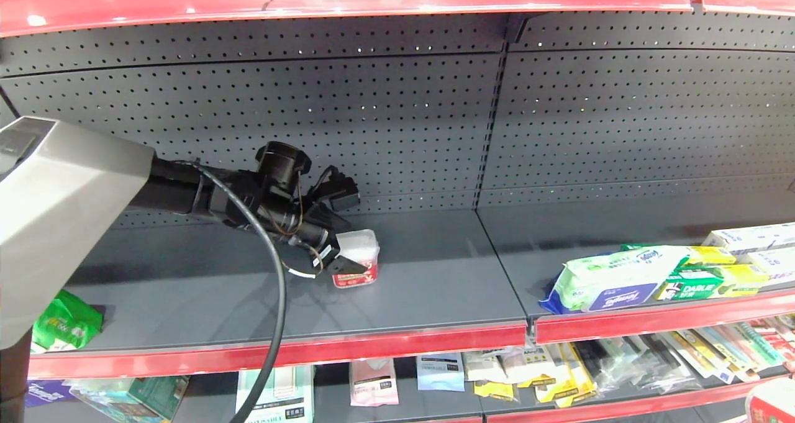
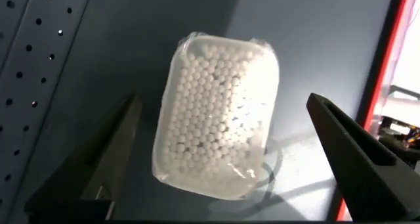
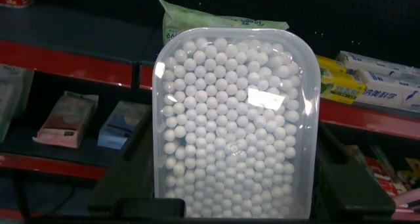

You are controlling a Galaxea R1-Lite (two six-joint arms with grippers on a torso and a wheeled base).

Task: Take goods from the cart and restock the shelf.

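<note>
The main hazard is a clipped exit: the cotton swab box [image 1: 358, 256] stands upright on the grey shelf board [image 1: 435, 268] at the middle of the head view, well back from the red front rail [image 1: 279, 351]. The left gripper [image 2: 223, 99] straddles it with its fingers spread wide, a clear gap on either side. If the arm pulls away at an angle, one finger could catch the light plastic tub and tip it or drag it out of place. The black cable [image 1: 273, 286] looping down from the wrist past the shelf edge could also snag on the rail. The second risk sits with the right gripper [image 3: 233, 175], which appears to be clamped on another cotton swab tub [image 3: 236, 119]. Its smooth clear walls could let it slip if the grip is light. As to pose, the left arm comes in from the left of the head view, stretched nearly level over the shelf, the wrist bent so the fingers point down at the box near the pegboard back [image 1: 404, 118].
</note>
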